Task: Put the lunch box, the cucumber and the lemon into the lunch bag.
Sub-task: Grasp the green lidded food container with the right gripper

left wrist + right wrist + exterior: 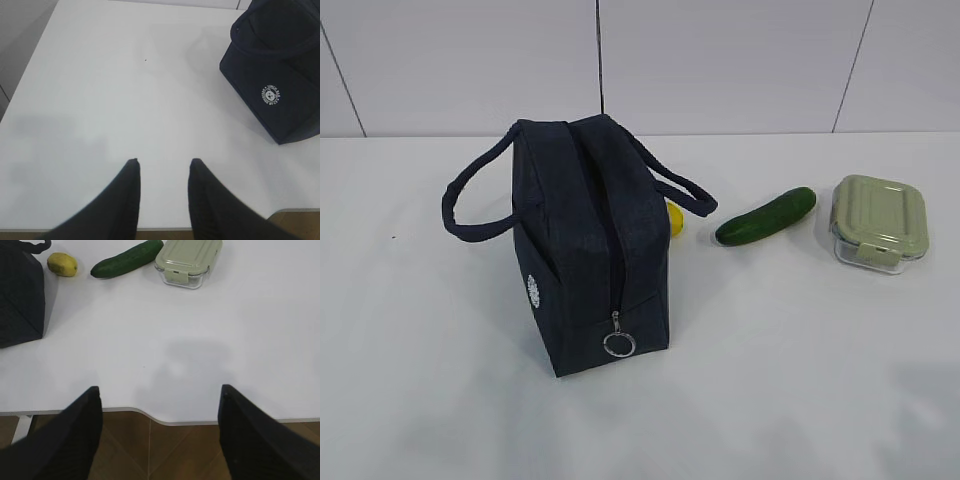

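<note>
Four task things sit on the white table [440, 400]: the navy bag [582, 240] stands upright with its zipper run to the ring pull [619, 344] at the near end, the lemon [674, 218] peeks out just behind its right side, the cucumber [766, 216] lies near the lemon, and the box [876, 223], lid on, rests just right of the cucumber. Neither arm shows in the exterior view. The left gripper [162, 167] hangs spread over bare table left of the bag, holding nothing, and the right gripper [160, 392] is spread wide at the table's near edge, well apart from the box, also holding nothing.

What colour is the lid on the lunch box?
The lunch box has a pale sage-green lid over a clear base; the right wrist view shows it best.
</note>
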Available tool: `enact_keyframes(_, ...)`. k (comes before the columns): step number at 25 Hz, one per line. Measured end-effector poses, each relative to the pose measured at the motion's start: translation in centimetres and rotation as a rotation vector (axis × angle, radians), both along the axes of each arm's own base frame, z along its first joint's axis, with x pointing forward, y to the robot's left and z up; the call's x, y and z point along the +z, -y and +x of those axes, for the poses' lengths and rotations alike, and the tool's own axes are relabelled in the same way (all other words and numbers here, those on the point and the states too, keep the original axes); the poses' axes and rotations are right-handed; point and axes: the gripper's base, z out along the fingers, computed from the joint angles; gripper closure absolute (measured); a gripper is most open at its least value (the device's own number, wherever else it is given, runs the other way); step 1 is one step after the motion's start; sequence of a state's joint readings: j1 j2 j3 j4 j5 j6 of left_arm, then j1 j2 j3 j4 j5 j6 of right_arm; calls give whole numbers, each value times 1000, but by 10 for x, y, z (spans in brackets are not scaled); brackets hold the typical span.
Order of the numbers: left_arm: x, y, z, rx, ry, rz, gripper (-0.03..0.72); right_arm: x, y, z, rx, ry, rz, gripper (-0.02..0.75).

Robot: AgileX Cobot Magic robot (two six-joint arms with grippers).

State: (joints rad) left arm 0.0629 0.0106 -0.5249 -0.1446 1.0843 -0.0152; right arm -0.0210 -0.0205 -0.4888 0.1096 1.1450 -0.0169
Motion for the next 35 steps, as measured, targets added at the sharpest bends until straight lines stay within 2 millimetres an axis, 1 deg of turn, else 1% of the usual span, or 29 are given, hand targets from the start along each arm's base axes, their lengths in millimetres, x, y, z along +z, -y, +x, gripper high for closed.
enact_keyframes(15,0,0,0,0,0,0,452,0,0,0,1,0,2,197)
enact_keyframes(17,0,0,0,0,0,0,440,0,0,0,1,0,2,186)
enact_keyframes(21,0,0,0,0,0,0,374,0,0,2,1,-14,2,135)
enact_keyframes(22,0,0,0,0,0,0,363,0,0,4,1,-24,3,132)
enact_keyframes(26,0,0,0,0,0,0,350,3,0,10,3,-54,7,133)
enact_keyframes(29,0,0,0,0,0,0,349,6,-4,19,24,-61,56,148)
enact_keyframes(33,0,0,0,0,0,0,349,12,-6,37,27,-68,97,153)
enact_keyframes(35,0,0,0,0,0,0,349,19,-6,48,21,-62,110,155)
